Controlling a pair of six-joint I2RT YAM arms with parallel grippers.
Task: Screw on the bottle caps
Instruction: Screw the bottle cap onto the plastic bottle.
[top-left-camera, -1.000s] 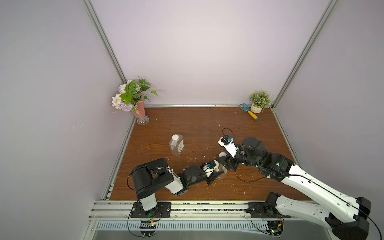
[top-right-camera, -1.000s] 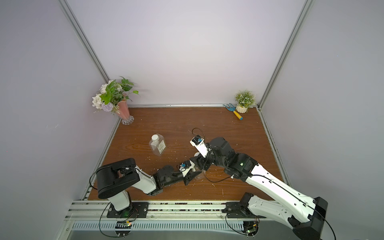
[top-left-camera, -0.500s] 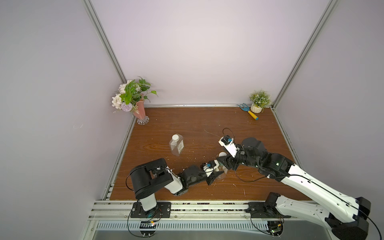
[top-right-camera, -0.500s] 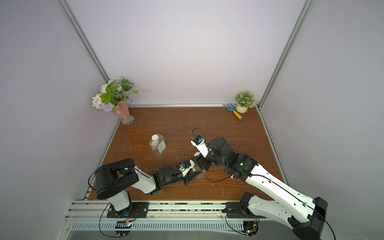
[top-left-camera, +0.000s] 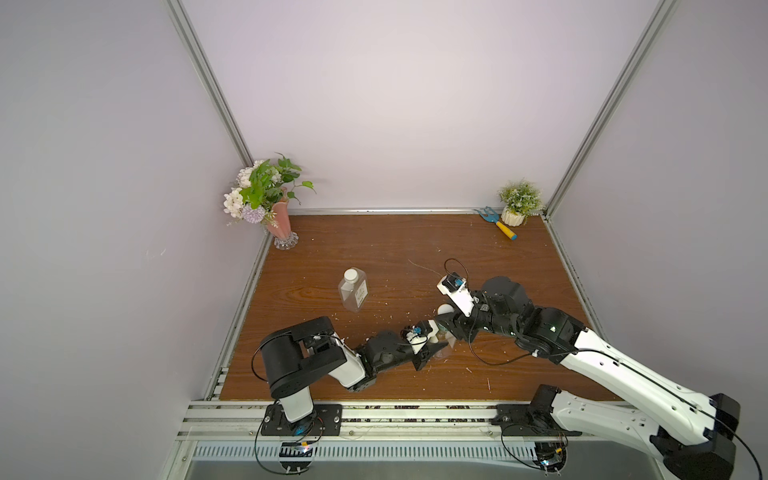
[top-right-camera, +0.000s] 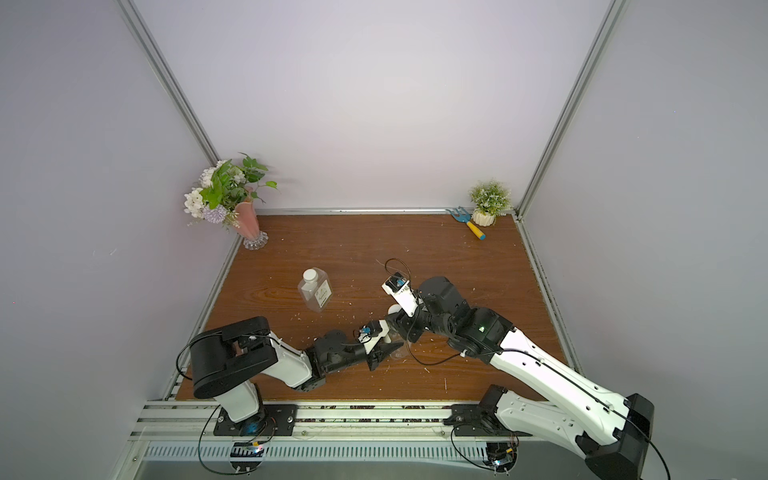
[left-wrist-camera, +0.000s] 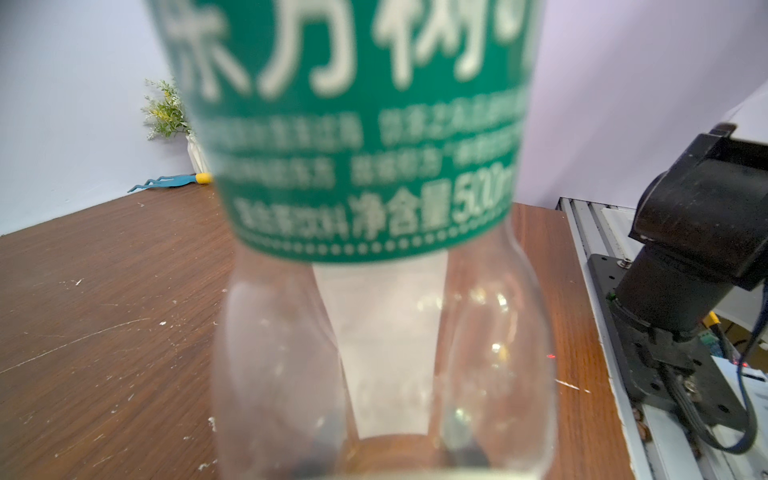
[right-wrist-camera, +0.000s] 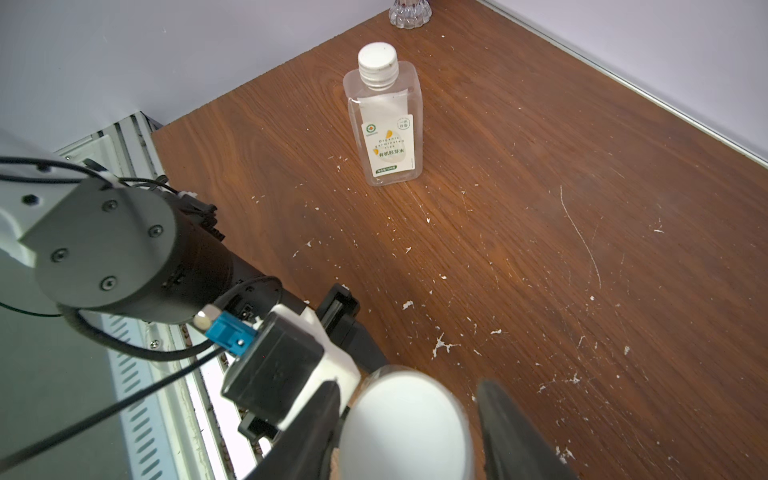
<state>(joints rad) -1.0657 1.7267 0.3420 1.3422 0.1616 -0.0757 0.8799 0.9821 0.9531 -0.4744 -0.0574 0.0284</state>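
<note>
Right wrist: white cap (right-wrist-camera: 405, 424) atop green-label bottle (left-wrist-camera: 374, 166), btwn right gripper (right-wrist-camera: 411, 419) jaws, contact unclear; left gripper (top-left-camera: 436, 351) clamps bottle.

The green-label bottle (left-wrist-camera: 374, 174) swamps my left wrist view: its top is cut off and the small print is smeared. In both top views my left gripper (top-left-camera: 432, 351) and the right arm (top-left-camera: 498, 320) cover nearly all of it. The white cap (right-wrist-camera: 405, 428) is blurred and clipped at the frame's edge; whether the fingers (right-wrist-camera: 515, 436) of my right gripper (right-wrist-camera: 409, 384) touch it, I cannot tell
</note>
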